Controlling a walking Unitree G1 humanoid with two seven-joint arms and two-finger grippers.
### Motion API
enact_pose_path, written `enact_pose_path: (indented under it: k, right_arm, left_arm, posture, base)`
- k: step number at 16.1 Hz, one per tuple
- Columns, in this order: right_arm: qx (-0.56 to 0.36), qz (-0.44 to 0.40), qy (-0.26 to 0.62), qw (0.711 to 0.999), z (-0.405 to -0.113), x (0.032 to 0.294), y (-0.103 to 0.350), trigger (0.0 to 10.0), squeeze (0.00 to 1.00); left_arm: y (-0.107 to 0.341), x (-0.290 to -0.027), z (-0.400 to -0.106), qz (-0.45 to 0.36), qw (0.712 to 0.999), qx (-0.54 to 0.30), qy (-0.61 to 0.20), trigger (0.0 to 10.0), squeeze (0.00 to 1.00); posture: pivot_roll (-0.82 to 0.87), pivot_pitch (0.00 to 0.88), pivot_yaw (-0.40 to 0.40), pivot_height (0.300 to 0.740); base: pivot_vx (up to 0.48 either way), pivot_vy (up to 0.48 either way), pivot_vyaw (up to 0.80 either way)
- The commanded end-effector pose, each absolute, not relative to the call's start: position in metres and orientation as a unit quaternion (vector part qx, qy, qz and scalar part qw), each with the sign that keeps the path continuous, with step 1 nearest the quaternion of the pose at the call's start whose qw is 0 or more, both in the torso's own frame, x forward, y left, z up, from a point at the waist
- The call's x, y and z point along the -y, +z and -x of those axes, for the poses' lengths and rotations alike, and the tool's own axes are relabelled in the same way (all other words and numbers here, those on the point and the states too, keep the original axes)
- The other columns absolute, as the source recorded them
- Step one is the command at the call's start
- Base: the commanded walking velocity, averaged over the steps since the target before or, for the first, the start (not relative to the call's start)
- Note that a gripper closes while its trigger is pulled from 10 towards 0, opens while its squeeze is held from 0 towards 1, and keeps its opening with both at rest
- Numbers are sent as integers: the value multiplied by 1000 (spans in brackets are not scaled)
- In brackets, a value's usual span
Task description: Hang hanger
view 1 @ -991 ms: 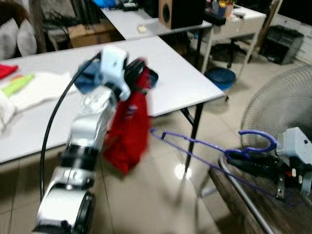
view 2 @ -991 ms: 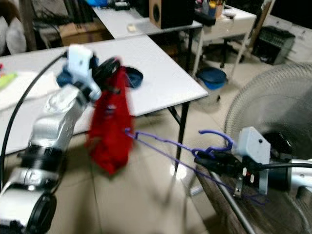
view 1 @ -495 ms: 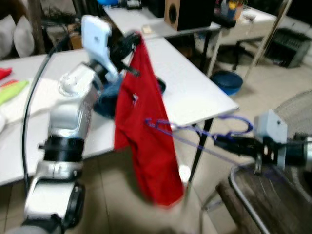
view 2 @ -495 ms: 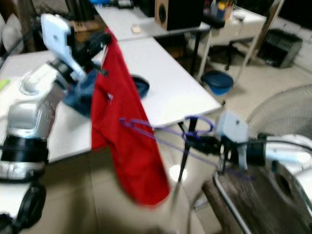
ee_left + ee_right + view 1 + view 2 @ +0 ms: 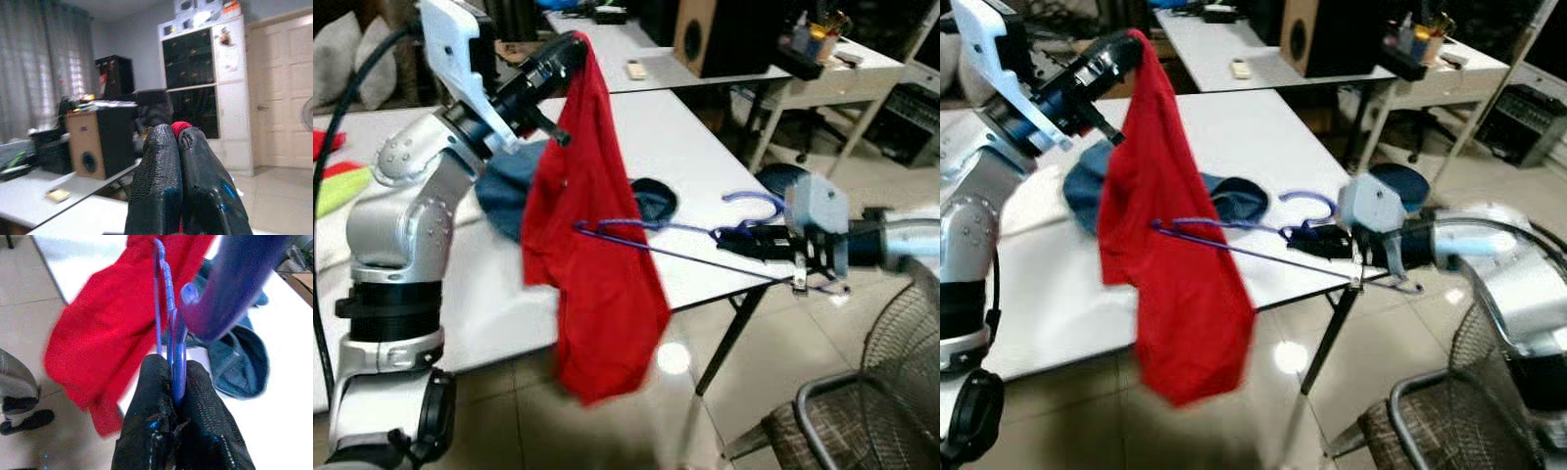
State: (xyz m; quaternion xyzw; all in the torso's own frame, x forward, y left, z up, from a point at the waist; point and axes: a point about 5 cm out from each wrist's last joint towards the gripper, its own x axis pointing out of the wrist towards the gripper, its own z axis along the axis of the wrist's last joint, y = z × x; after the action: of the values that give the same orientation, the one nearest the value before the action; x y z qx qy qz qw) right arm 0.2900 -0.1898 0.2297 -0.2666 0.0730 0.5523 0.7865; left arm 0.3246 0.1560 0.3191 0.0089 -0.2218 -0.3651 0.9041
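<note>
Fingers of the left gripper (image 5: 576, 51) are pressed together on the top edge of the red garment (image 5: 592, 255), a scrap of red showing between the black pads in the left wrist view. The cloth hangs its full length from this raised grip, in front of the near edge of the desk (image 5: 705, 166), its lower end well above the floor. Compared with one second ago, the left arm is higher and the garment has dropped open from a bunched lump into a long sheet.

The right gripper (image 5: 741, 241) is clamped on the purple hanger (image 5: 675, 240) just below its hook, as the right wrist view confirms. The hanger is held roughly level above the desk's near right corner, its far shoulder tip touching or just entering the red cloth; whether it is inside an opening cannot be told. One second ago the hanger was at about the same height beside the wicker chair (image 5: 842, 431); it has since been carried across to the cloth.

A blue garment (image 5: 514, 201) lies on the desk behind the red one.

By judgement, the two pieces are now brought together, so the step in hand is threading the hanger into the garment; hanging it up is not yet begun.
</note>
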Motion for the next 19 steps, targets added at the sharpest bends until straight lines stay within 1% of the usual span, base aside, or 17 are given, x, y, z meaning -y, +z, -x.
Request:
enact_pose_path:
  k: [1,3,4,5,6,7,8,9,10,11,12,13,14,15,17,18,19]
  right_arm:
    - [-78,278,547,786,-296,194,232,10000,0]
    - [-74,292,547,781,-303,191,233,10000,0]
    - [-62,311,529,787,-317,189,237,10000,0]
    - [-40,343,450,824,-346,193,249,10000,0]
    - [-19,378,372,848,-366,197,259,10000,0]
    - [47,385,273,881,-384,199,285,10000,0]
    - [69,374,250,890,-387,199,294,10000,0]
    - [193,328,172,909,-389,200,343,10000,0]
    - [275,275,131,912,-383,204,376,10000,0]
    - [308,259,125,907,-380,207,390,10000,0]
    - [304,257,135,907,-383,206,389,10000,0]
    - [267,278,162,908,-390,201,368,10000,0]
    - [211,292,216,907,-395,193,334,10000,0]
    - [180,300,247,904,-397,188,308,10000,0]
    - [144,310,287,895,-393,184,272,10000,0]
    - [116,304,313,892,-386,183,243,10000,0]
    - [102,301,331,888,-380,183,226,10000,0]
  left_arm:
    - [335,-150,-318,2,889,254,-382,10000,0]
    - [337,-150,-315,0,887,255,-385,10000,0]
    - [342,-148,-312,2,881,262,-393,10000,0]
    - [350,-146,-308,11,869,279,-408,10000,0]
    - [354,-146,-306,17,860,294,-416,10000,0]
    - [360,-145,-304,23,849,315,-423,10000,0]
    - [362,-145,-303,24,845,323,-425,10000,0]
    - [373,-146,-300,41,837,358,-413,10000,0]
    - [383,-148,-297,60,831,384,-398,10000,0]
    - [390,-152,-296,77,828,400,-385,10000,0]
    - [392,-153,-295,80,829,402,-381,10000,0]
    - [389,-152,-295,67,834,391,-383,10000,0]
    - [381,-147,-299,62,842,372,-387,10000,0]
    - [375,-141,-302,60,845,363,-388,10000,0]
    - [366,-133,-307,66,854,341,-386,10000,0]
    - [351,-126,-316,52,876,305,-371,10000,0]
    - [337,-123,-322,31,890,274,-362,10000,0]
  posture:
    - [-161,0,-57,740]
    - [-157,0,-63,740]
    - [-156,0,-59,740]
    - [-161,0,-53,740]
    - [-161,0,-51,740]
    - [-160,0,-48,740]
    - [-159,0,-47,740]
    - [-153,0,-50,740]
    - [-149,0,-51,740]
    - [-147,0,-52,740]
    - [-145,0,-54,740]
    - [-146,0,-52,740]
    - [-145,0,-51,740]
    - [-145,0,-51,740]
    - [-148,0,-43,740]
    - [-154,0,-32,740]
    - [-158,0,-26,740]
  base:
    - [289,0,0]
    - [0,0,0]
    - [0,0,0]
    - [0,0,0]
    - [0,0,0]
    - [0,0,0]
    - [0,0,0]
    - [0,0,0]
    - [0,0,0]
    - [0,0,0]
    - [0,0,0]
    - [0,0,0]
    - [0,0,0]
    - [0,0,0]
    - [0,0,0]
    - [0,0,0]
    - [0,0,0]
